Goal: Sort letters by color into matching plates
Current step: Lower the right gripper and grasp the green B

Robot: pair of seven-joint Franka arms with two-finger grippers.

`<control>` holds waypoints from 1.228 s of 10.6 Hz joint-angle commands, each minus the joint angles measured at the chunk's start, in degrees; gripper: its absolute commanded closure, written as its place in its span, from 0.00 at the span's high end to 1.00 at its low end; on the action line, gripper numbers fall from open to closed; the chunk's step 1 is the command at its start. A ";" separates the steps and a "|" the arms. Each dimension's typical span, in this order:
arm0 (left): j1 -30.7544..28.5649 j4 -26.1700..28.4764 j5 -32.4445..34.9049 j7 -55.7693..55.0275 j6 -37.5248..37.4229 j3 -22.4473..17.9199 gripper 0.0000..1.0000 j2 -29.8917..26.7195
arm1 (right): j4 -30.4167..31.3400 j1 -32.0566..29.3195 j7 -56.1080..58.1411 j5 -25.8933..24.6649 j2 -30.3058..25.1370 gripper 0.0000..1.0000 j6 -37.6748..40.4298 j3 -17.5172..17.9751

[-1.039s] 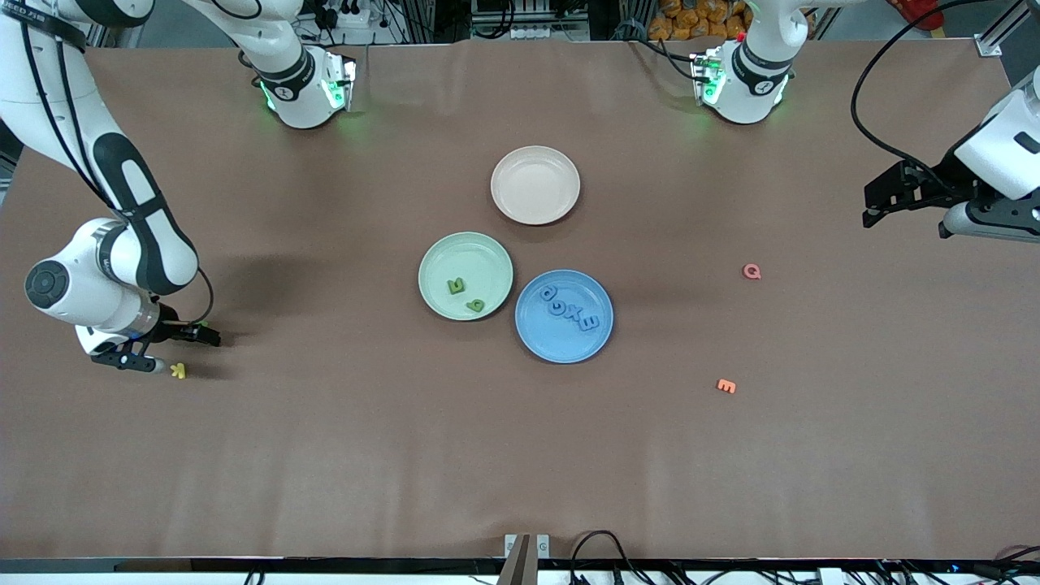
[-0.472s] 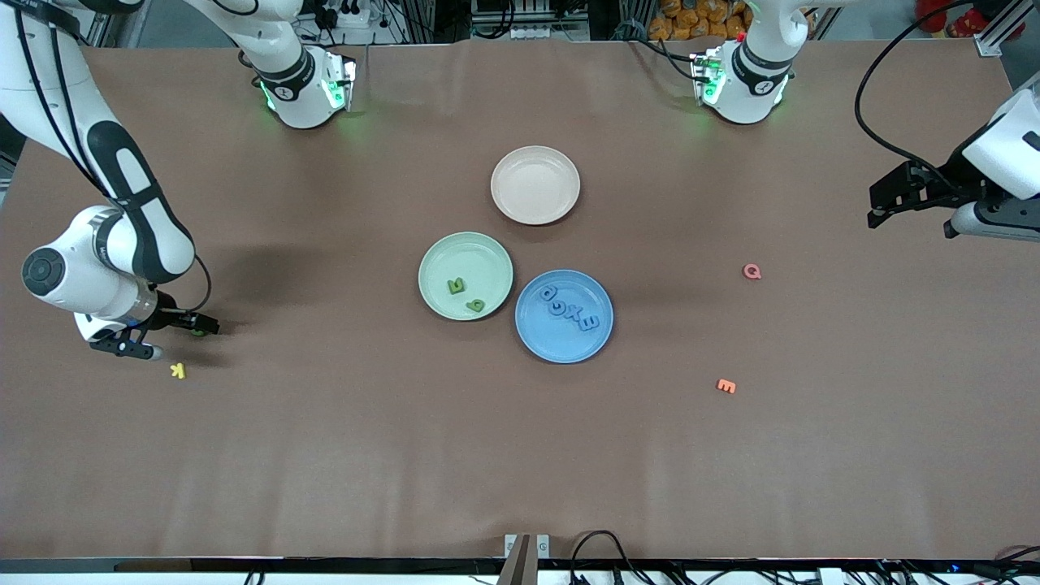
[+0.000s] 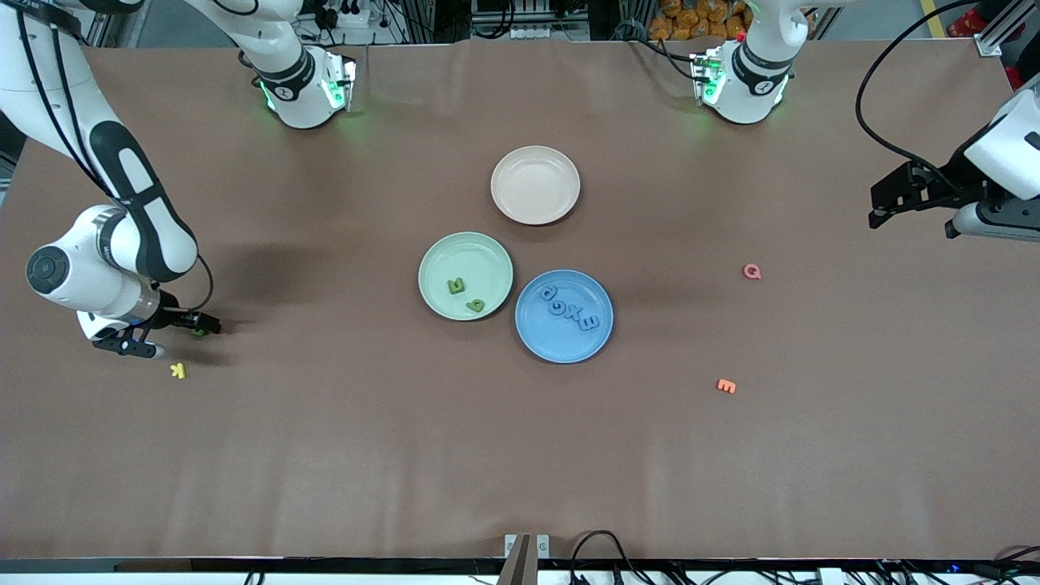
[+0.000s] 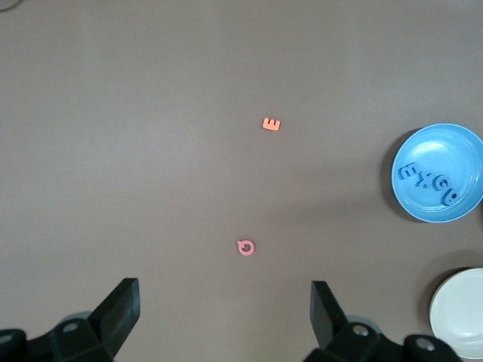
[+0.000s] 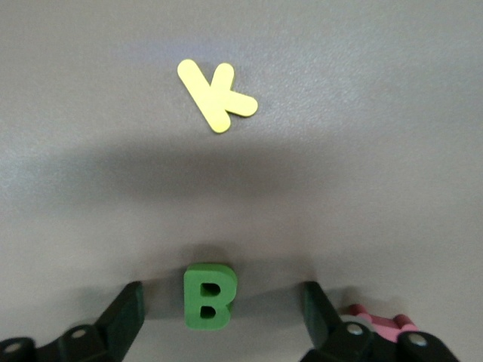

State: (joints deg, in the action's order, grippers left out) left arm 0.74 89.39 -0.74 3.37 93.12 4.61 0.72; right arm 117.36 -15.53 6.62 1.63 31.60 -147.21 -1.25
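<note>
My right gripper (image 3: 166, 337) is low at the right arm's end of the table, open. A green letter B (image 5: 209, 296) lies on the table between its fingers, touching neither. A yellow K (image 3: 178, 370) lies just nearer the front camera. The pale green plate (image 3: 455, 256) holds two green letters (image 3: 457, 285). Close beside it, the blue plate (image 3: 561, 345) holds several blue letters (image 3: 569, 309). My left gripper (image 3: 910, 223) hangs open and empty over the left arm's end of the table. In its wrist view are a red Q (image 4: 246, 246), an orange E (image 4: 272, 124) and the blue plate (image 4: 430, 207).
A beige-pink plate (image 3: 535, 184) stands empty, farther from the front camera than the two other plates. The red Q (image 3: 752, 271) and orange E (image 3: 726, 386) lie loose toward the left arm's end. The brown cloth is bare elsewhere but for a pink-red letter by my right gripper's finger.
My right gripper has moved away from the yellow K toward the robots' side and now stands around the green B. My left arm has shifted only slightly.
</note>
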 commanded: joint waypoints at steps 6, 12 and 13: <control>-0.30 -1.41 0.21 0.14 -1.27 -0.12 1.00 0.60 | 1.12 -0.90 1.12 0.66 -0.93 0.35 -0.71 0.90; -0.39 -1.41 0.21 0.23 -1.19 -0.21 1.00 0.60 | -0.81 -0.64 4.71 0.48 -1.54 0.11 0.08 1.17; -0.39 -1.41 0.21 0.23 -1.27 -0.30 1.00 0.60 | -0.99 -0.55 4.98 0.31 -1.63 0.06 0.08 1.69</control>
State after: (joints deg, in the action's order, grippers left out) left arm 0.44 89.34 -0.74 3.37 93.11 4.41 0.82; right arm 117.06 -15.52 9.46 1.60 30.34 -147.27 -0.95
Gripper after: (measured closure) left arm 0.000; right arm 0.722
